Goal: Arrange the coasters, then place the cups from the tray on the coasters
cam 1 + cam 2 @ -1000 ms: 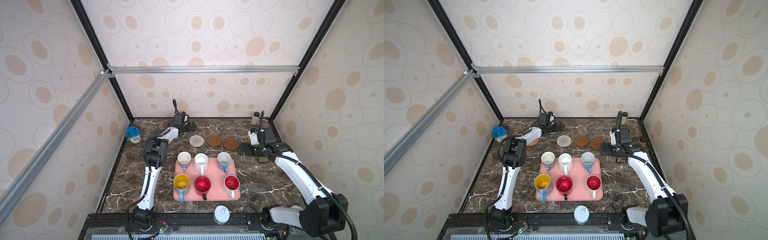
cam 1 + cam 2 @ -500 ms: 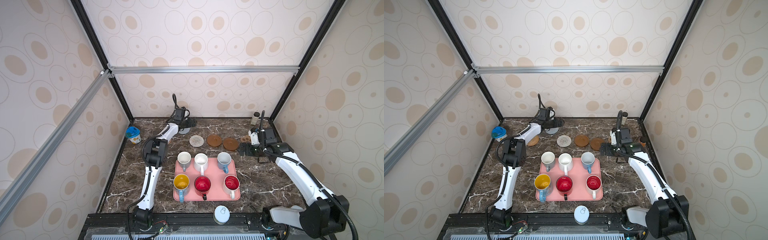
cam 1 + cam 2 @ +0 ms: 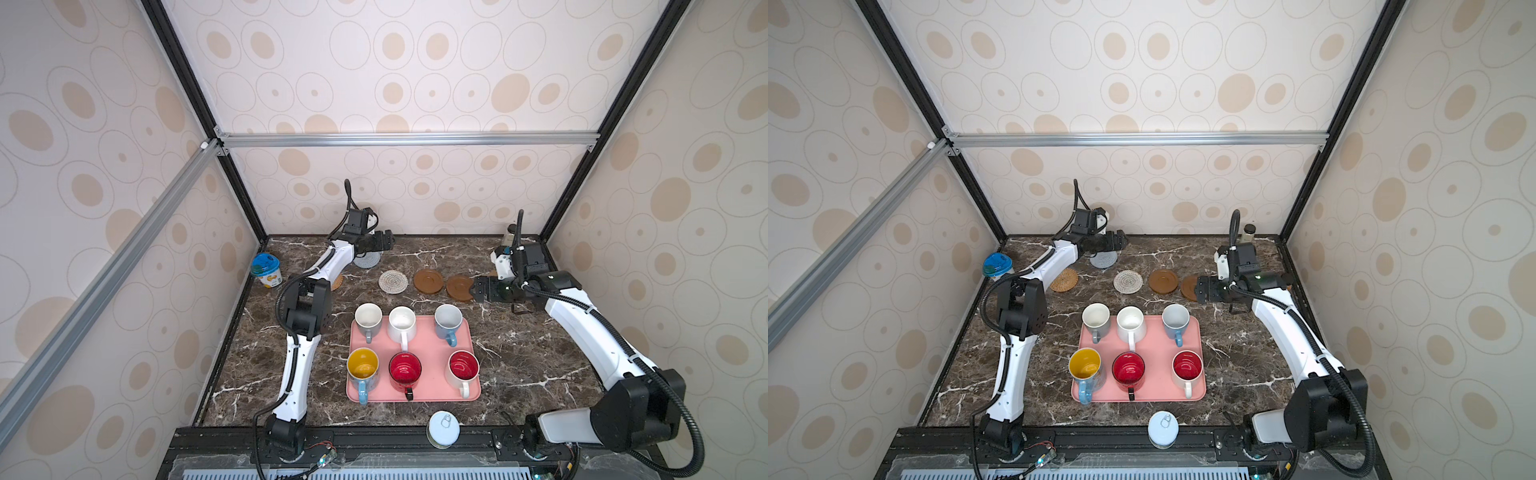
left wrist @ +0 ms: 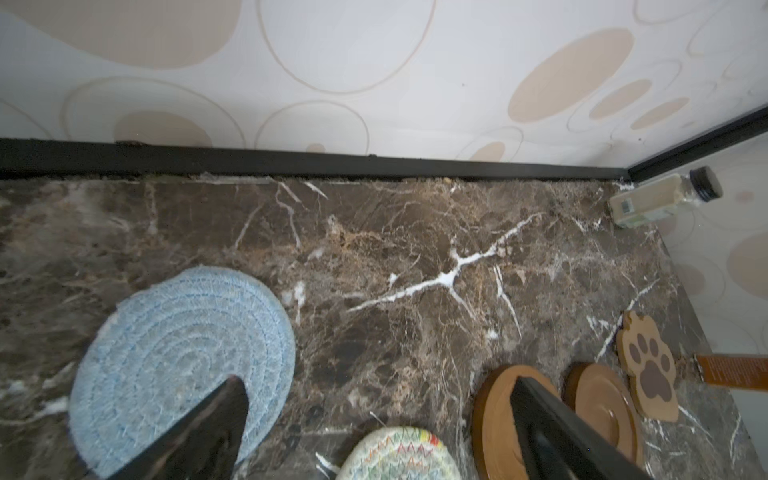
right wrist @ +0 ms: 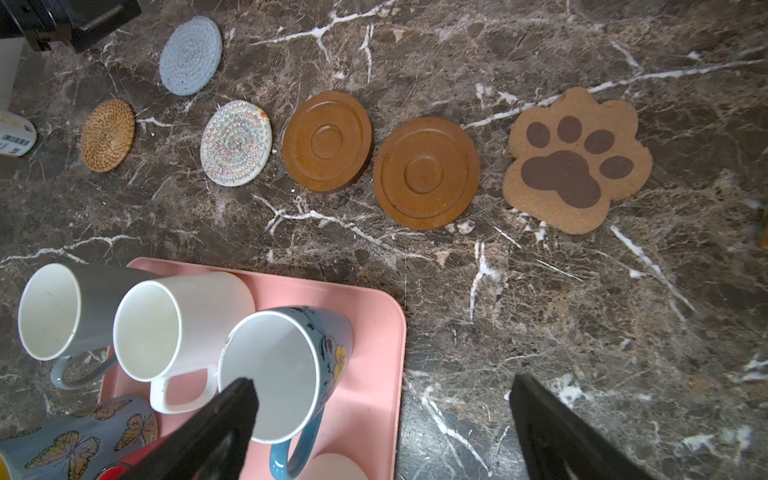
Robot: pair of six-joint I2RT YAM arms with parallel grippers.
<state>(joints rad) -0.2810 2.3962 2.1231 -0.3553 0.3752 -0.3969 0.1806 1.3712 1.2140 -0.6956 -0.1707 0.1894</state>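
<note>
I read the left gripper [image 3: 384, 240] spread wide, empty, by the grey-blue coaster [image 3: 367, 259], upper centre-left in a top view. The right gripper [image 3: 478, 289] is spread too, holding nothing, beside a wooden disc [image 3: 457, 286]. Six cups [image 3: 402, 322] sit on the pink tray [image 3: 428, 341] at lower centre, with the coasters [image 3: 393, 281] in a row just above.

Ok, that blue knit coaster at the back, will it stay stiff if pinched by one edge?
Probably not: the blue knit coaster looks like coiled soft yarn, so it likely droops. It lies flat on the table, so catching its thin edge may be hard.
</note>
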